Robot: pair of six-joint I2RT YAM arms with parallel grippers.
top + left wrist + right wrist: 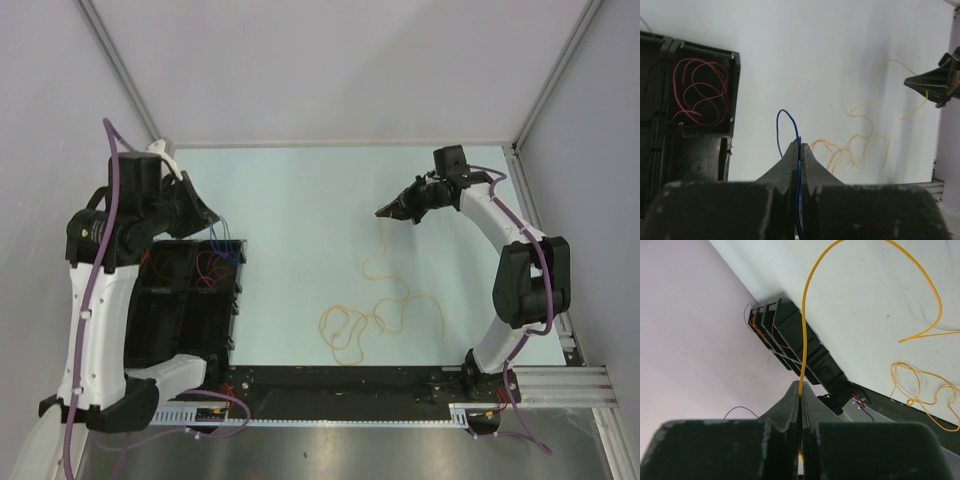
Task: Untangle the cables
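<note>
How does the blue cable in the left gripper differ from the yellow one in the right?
The blue cable is dark and hangs in loops below the left gripper. The yellow cable is bright and long, trailing from the right gripper to curly loops on the table. Both are pinched in shut jaws.

Above the pale surface the right hand pinches the top end of a yellow wire whose loops lie spread below it, while the left hand holds a blue wire over a black bin containing red wires.
</note>
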